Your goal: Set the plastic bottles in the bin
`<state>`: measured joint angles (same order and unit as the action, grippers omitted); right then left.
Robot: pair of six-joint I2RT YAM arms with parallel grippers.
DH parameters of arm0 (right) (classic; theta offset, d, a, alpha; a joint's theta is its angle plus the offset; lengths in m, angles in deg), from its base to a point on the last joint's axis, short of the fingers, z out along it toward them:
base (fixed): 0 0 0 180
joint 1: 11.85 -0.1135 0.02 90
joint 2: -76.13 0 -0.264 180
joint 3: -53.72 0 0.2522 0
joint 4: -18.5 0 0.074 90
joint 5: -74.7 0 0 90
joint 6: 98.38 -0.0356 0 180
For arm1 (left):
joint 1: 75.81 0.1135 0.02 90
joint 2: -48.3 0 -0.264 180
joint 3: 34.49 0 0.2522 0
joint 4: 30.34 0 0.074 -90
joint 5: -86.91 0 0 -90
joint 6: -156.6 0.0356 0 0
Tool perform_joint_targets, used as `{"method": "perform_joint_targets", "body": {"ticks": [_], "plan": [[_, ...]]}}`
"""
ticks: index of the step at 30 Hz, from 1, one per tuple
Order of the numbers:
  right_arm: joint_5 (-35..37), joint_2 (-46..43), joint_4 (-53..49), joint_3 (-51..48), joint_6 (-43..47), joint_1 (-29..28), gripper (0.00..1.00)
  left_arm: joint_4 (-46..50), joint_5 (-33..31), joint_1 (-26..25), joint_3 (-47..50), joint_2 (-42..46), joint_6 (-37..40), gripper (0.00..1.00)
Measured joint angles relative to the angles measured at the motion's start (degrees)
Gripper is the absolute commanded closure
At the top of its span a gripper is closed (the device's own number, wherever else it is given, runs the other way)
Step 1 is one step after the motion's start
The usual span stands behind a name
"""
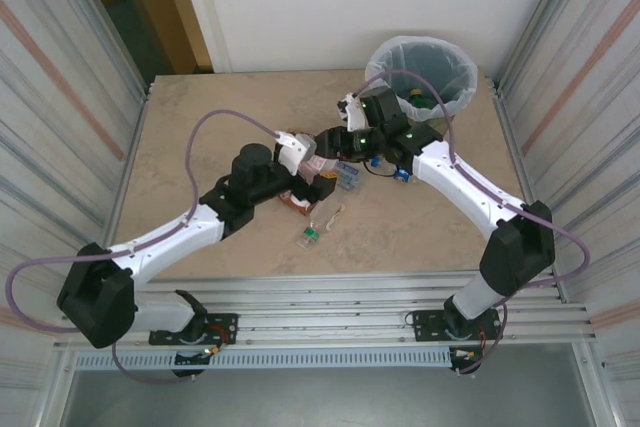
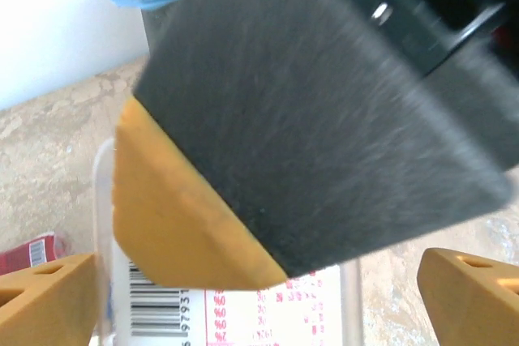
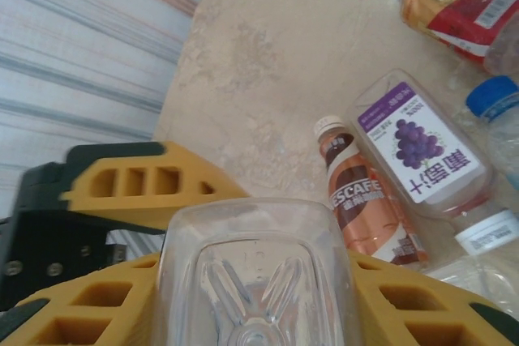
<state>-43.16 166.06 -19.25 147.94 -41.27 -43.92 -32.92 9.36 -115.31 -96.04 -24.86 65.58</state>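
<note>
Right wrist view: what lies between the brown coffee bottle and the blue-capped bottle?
The purple grape-label bottle lies there, beside the coffee bottle, with the blue-capped bottle on its other side; the right wrist view shows it.

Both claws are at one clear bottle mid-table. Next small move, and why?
Probably back the left claw straight off. It stands wide open around the clear bottle, while the right claw is closed on what looks like that same bottle. With the left arm out of the way, the right arm could carry it to the bin.
</note>
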Motion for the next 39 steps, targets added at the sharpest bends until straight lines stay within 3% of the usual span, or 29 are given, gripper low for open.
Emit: {"method": "perform_joint_targets", "body": {"ticks": [9, 20, 29, 39], "plan": [[4.3, -7.4, -1.6, 1.7, 0.4, 7.0, 0.85, -1.1, -2.2, 0.0, 1.8, 9.3, 0.0, 0.01], [12.8, -11.9, -1.1, 11.5, 1.6, 18.3, 0.85, -2.8, -13.5, 0.0, 6.8, 13.1, -1.4, 0.01], [21.4, -3.2, -0.9, 20.2, 3.1, 24.4, 0.85, -0.5, -19.9, 0.0, 6.9, 13.1, -4.4, 0.01], [25.3, 10.2, -2.8, 28.9, 4.7, 27.5, 0.82, 1.6, -20.7, 0.0, 7.0, 13.1, -5.7, 0.01]]}}
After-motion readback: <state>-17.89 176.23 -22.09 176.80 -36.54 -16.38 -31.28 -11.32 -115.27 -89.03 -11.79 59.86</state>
